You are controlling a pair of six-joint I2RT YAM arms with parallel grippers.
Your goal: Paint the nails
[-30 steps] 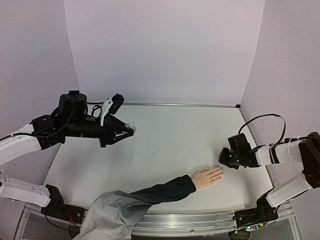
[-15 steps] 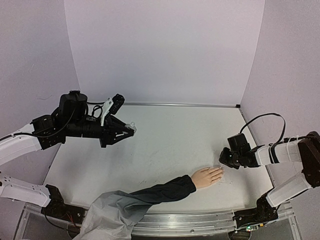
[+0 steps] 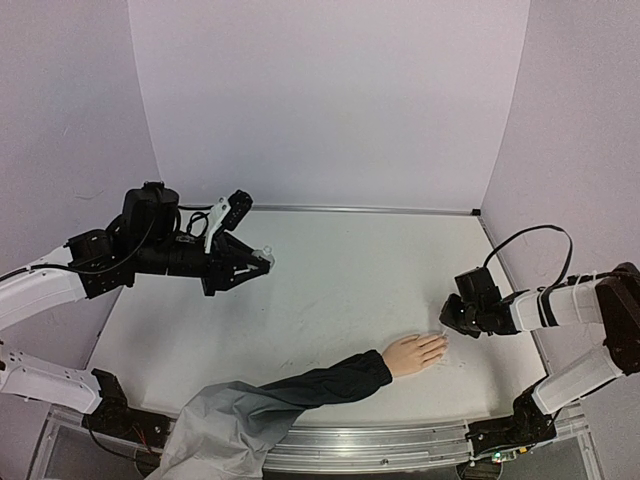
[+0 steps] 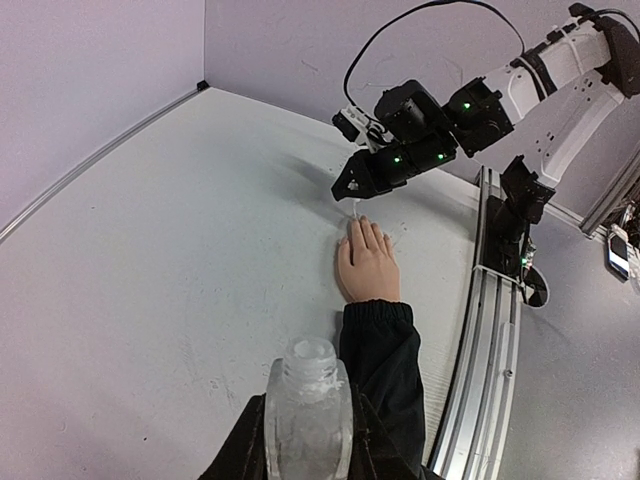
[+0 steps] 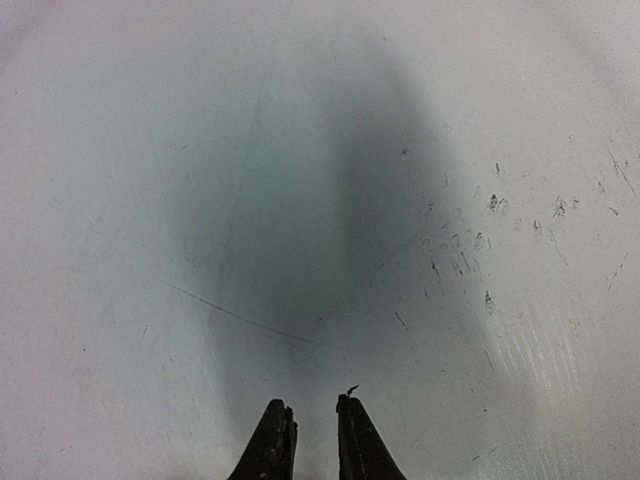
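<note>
Right gripper (image 3: 445, 322), closed with hold unclear, hovering at the nails (image 4: 362, 228), risks smearing the hand (image 3: 412, 353); left gripper (image 3: 252, 264), clamped on a tilted bottle (image 4: 308, 400), risks a spill

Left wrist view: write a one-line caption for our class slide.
Beyond a clear bottle, the right gripper tips down toward the mannequin hand.

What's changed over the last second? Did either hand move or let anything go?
Almost nothing. The left hand, shut on the clear bottle, twisted slightly at the wrist and nudged a touch rightward in the overhead view; it let nothing go. Unchanged: the right hand stays shut just beyond the fingertips of the mannequin hand, and that mannequin hand and its dark sleeve lie where they were.
</note>
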